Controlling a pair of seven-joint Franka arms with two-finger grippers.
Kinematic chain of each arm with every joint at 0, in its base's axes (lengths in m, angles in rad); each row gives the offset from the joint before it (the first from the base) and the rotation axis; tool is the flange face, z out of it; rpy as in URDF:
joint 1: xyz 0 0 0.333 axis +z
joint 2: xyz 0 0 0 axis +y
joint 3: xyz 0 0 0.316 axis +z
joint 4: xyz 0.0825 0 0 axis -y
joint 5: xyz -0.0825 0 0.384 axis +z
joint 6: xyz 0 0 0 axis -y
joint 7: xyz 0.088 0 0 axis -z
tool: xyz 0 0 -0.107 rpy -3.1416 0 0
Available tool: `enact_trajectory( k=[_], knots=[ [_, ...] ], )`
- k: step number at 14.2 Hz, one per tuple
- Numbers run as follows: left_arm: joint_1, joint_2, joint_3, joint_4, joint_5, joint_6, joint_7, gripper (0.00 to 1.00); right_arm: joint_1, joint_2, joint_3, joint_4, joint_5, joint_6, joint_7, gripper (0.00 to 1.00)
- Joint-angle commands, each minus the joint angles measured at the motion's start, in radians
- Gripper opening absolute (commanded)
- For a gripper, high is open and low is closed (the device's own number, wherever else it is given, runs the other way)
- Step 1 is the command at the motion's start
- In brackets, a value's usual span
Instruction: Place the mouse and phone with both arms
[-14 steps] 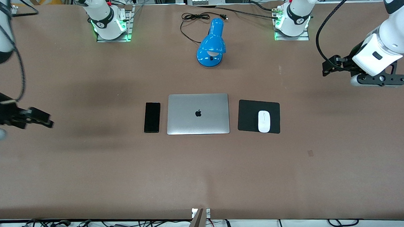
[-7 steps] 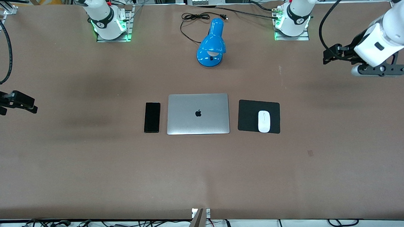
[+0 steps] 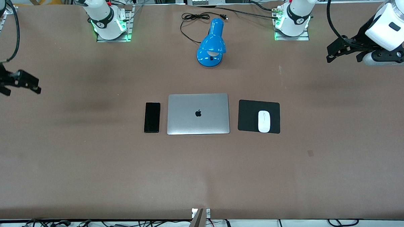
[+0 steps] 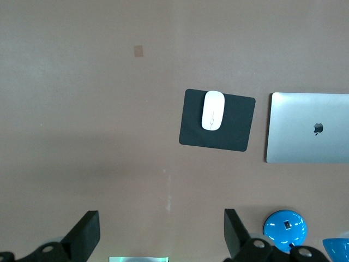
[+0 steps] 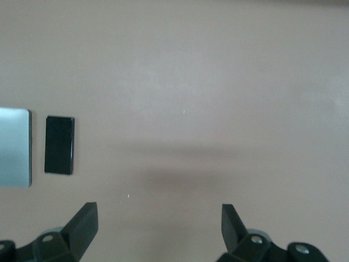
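The white mouse (image 3: 263, 121) lies on a black mouse pad (image 3: 249, 116) beside the closed silver laptop (image 3: 198, 114), toward the left arm's end; it also shows in the left wrist view (image 4: 212, 110). The black phone (image 3: 152, 117) lies flat on the table beside the laptop, toward the right arm's end; it also shows in the right wrist view (image 5: 59, 144). My left gripper (image 3: 336, 51) is open and empty, up high over bare table at its own end (image 4: 162, 234). My right gripper (image 3: 28, 82) is open and empty, high over bare table at its own end (image 5: 158, 226).
A blue desk lamp (image 3: 212, 44) with a black cord (image 3: 193, 17) lies farther from the front camera than the laptop. The arm bases (image 3: 108, 22) (image 3: 292, 21) stand along the table's edge farthest from the front camera. Brown table (image 3: 204, 174) spreads wide all round.
Both grippers have risen and drawn back from the middle toward their own table ends. The phone, mouse and laptop have not moved.
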Motion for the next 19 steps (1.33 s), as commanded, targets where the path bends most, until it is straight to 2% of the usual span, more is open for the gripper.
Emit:
enact_trajectory(
  k=[1, 3, 6, 10, 12, 19],
  knots=[
    [0.031, 0.073, 0.021, 0.027, 0.004, 0.002, -0.024, 1.0, -0.003, -0.053, 0.007, -0.071, -0.001, -0.006, -0.011, 1.0],
    [0.049, 0.111, 0.015, 0.064, 0.005, -0.002, -0.015, 1.0, -0.002, -0.054, 0.009, -0.077, -0.001, -0.006, -0.011, 1.0],
    [0.051, 0.139, 0.011, 0.063, 0.065, 0.03, -0.016, 1.0, -0.002, -0.051, 0.01, -0.073, -0.001, 0.009, -0.011, 1.0],
    [0.059, 0.113, 0.023, 0.066, 0.087, 0.016, -0.003, 1.0, -0.002, -0.053, 0.01, -0.073, 0.0, 0.008, 0.0, 1.0],
    [0.06, 0.112, 0.023, 0.07, 0.079, 0.036, 0.113, 1.0, -0.002, -0.051, 0.01, -0.069, 0.002, 0.008, 0.002, 1.0],
    [0.06, 0.116, 0.011, 0.057, 0.076, 0.091, 0.103, 1.0, -0.003, -0.033, 0.009, -0.043, 0.0, -0.015, -0.014, 1.0]
  ],
)
